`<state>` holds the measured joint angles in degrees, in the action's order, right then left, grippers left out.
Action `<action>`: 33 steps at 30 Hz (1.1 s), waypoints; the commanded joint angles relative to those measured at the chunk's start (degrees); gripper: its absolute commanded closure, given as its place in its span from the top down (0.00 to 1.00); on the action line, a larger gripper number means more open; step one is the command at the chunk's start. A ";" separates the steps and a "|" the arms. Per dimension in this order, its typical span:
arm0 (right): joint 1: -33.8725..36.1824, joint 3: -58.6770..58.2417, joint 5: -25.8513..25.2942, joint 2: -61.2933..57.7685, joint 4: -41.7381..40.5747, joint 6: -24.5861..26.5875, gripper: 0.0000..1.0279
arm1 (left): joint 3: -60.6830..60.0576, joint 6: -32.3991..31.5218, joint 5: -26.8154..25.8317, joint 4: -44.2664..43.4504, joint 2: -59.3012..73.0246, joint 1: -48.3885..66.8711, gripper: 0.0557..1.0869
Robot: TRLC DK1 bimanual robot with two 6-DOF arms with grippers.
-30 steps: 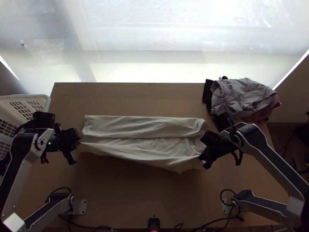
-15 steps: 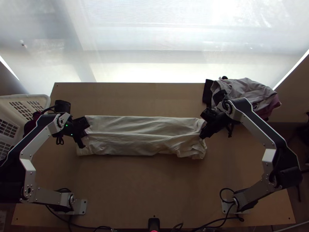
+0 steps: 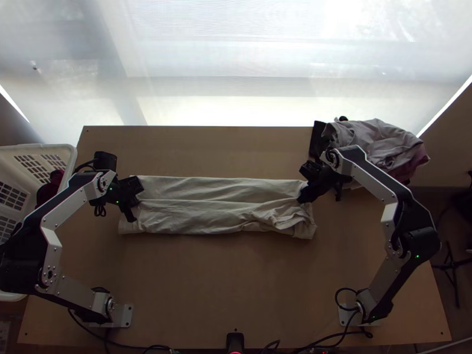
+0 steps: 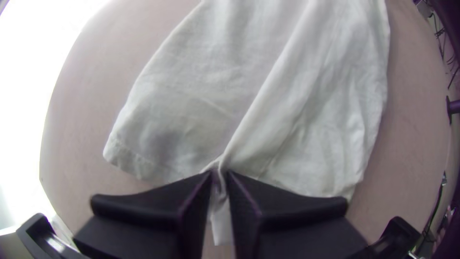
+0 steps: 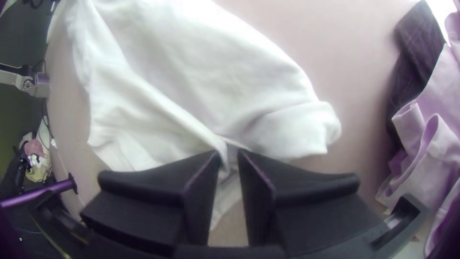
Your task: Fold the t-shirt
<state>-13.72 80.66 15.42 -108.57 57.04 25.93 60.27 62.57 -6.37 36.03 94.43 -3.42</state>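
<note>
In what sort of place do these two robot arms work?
Probably a robot test room: a wooden table with arms bolted on, a bright covered window, and a white plastic basket.

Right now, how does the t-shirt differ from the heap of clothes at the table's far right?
The t-shirt lies in a long, folded strip; the heap is bunched. The t-shirt looks off-white, while the heap mixes pale, dark and purplish cloth. The left pincer and right pincer each grip the t-shirt; the heap is in neither. Both show creases.
</note>
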 commanded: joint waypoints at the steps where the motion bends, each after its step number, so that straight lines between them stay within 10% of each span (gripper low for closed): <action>1: -0.96 -0.77 -2.50 -0.67 0.18 -1.85 0.60 | 0.02 -1.13 0.04 -1.75 -1.36 -0.01 0.96; 5: -1.05 -0.77 -3.20 0.21 1.76 -2.38 0.96 | 0.81 -3.59 -0.22 -1.84 -3.11 -0.18 0.96; 16: 0.80 5.65 -3.29 12.60 9.15 -6.95 0.96 | 9.25 -8.86 -5.41 2.90 -13.57 -5.98 0.96; 26: -6.50 2.31 -5.93 23.23 14.42 -11.08 0.89 | -20.54 3.00 -4.70 -3.42 -52.60 0.70 0.95; 30: -11.16 0.99 -9.62 23.41 14.24 -11.08 0.61 | -26.70 10.47 -4.70 -3.69 -57.17 2.98 0.86; 33: -15.99 -0.51 -11.90 23.14 10.55 -9.94 0.02 | -28.63 13.28 -5.85 -3.78 -56.38 3.86 0.55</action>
<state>-21.93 82.43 7.92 -86.89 70.37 15.42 40.12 68.79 -11.14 33.17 45.52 -2.33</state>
